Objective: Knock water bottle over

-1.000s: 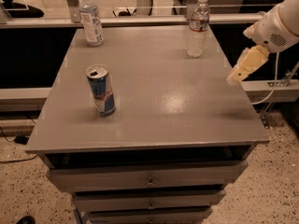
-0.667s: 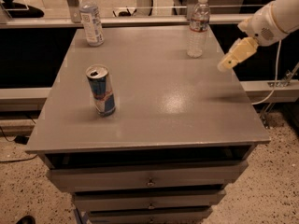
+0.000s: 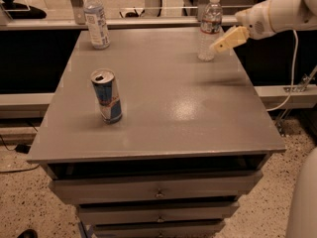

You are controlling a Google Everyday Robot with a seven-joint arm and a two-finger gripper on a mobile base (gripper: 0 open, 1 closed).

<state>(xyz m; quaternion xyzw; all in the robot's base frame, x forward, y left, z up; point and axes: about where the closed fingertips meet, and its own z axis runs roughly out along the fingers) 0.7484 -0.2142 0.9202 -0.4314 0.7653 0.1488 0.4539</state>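
Observation:
The water bottle (image 3: pixel 210 29), clear ribbed plastic with a white cap and a narrow red-and-dark label band, stands upright near the back right of the grey table top (image 3: pixel 163 98). My gripper (image 3: pixel 218 44), with yellowish fingers on a white arm, reaches in from the right and its tip is right beside the bottle's right side at mid height, touching or nearly touching it.
A clear bottle with a large white-and-blue label (image 3: pixel 96 19) stands at the back left corner. A blue-and-silver drink can (image 3: pixel 107 96) stands at the left middle. The table has drawers (image 3: pixel 158 191) below. A cable hangs at the right.
My gripper has moved back and to the left from beside the table's right edge to the water bottle's side. The bottle still stands upright.

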